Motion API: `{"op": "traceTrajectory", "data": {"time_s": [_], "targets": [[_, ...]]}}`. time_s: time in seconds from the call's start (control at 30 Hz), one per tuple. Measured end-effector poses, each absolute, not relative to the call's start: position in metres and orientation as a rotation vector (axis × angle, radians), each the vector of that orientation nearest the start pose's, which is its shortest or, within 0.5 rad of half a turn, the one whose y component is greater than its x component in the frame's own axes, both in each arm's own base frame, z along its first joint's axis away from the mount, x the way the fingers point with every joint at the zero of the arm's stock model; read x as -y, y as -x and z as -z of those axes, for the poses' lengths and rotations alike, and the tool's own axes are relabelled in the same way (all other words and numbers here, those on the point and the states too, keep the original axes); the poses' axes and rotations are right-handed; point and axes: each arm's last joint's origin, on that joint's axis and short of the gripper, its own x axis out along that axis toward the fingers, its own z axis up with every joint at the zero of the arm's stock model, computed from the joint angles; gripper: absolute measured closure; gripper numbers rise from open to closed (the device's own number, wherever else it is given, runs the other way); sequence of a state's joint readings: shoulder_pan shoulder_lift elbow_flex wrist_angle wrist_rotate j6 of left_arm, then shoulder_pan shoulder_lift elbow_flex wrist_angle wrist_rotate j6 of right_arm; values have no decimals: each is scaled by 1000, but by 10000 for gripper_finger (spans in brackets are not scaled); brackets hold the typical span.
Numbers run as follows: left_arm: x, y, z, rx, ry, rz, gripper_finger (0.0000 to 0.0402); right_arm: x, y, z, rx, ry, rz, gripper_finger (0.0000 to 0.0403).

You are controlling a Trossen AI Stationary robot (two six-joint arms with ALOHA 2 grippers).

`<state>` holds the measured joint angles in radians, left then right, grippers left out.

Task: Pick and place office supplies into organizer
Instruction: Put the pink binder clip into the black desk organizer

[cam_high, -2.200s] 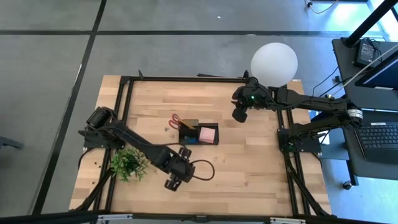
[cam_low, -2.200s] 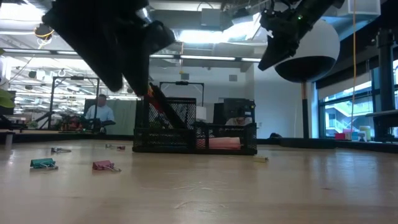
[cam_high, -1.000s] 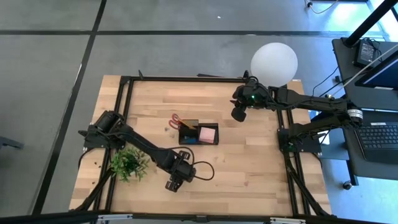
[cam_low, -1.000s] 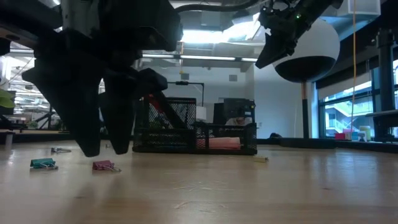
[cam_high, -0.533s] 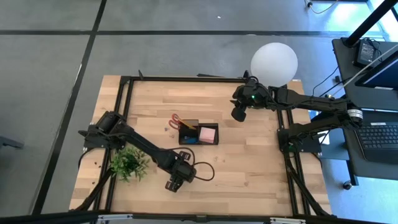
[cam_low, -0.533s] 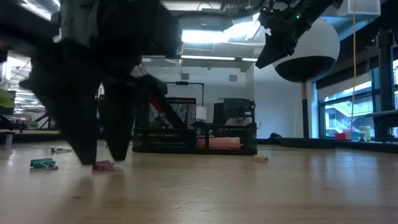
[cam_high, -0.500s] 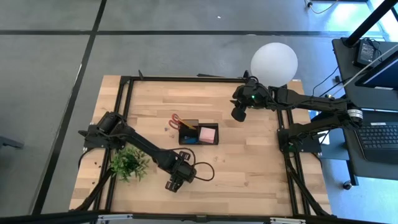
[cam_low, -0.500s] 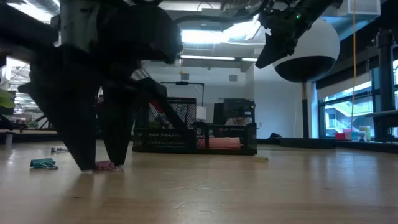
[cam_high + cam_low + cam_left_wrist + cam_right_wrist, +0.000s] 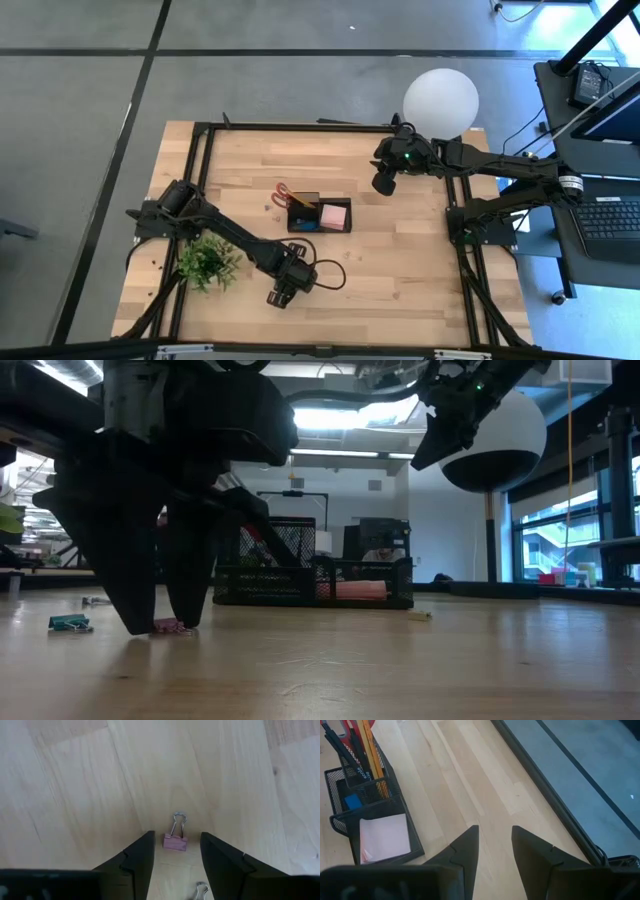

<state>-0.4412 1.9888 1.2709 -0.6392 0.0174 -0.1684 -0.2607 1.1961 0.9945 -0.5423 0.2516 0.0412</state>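
Your left gripper (image 9: 176,851) is down at the table's near edge, its fingers spread with the pink binder clip (image 9: 175,841) lying between the tips, not pinched. Your right gripper (image 9: 495,845) hangs high at the far right beside the white globe lamp (image 9: 440,99), fingers parted and empty. The organizer (image 9: 320,214) sits mid-table, holding pencils, scissors and the pink sticky-note pad (image 9: 334,215).

The high camera looked straight down on the whole table (image 9: 400,260); the low one sat at tabletop level, facing the room. Both showed the organizer (image 9: 320,215), as did the right wrist camera; the left wrist camera hung close over the pink binder clip
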Motion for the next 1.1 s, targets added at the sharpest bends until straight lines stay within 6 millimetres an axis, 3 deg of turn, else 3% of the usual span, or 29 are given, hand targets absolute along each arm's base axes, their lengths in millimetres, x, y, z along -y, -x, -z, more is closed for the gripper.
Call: {"op": "traceTrajectory", "data": {"time_s": [0.53,1.1], "targets": [[159,-336,-133,-1363,-154,261,298,70,-236,-294,-742,-41,503,281],[159,-336,-133,-1346,-187,243,315,70,-236,-294,-743,-41,503,281]]}}
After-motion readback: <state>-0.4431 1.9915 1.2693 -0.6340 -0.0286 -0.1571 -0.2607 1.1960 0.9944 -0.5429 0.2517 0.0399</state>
